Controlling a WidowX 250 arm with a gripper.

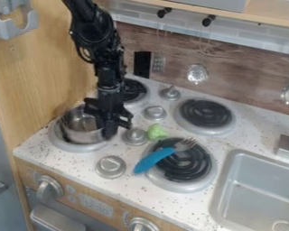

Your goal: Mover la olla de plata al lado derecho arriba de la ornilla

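End effector (112, 122) right down at the silver pot (83, 134), hanging over the side nearest the middle of the stove! Is the rim clamped? Too dark and crowded in there; I cannot tell whether it is open or closed. Down below, the pot sits upright on the front-left burner (73, 146), and what a prize: bare, shiny metal, thin-walled by the look of it, so probably light and stiff, in no danger of crushing but surely slippery. The wall by the rim looks the place to bite, one side of the grasp inside, one outside, squarely set. Off-centre, mind you, so the far side could sag and tip the pot. A firm hold and a level lift, that's the call! The back-right burner (205, 113) seems the likeliest target, and the route wants height over the silver knobs (154, 113) and the green toy (157, 131).
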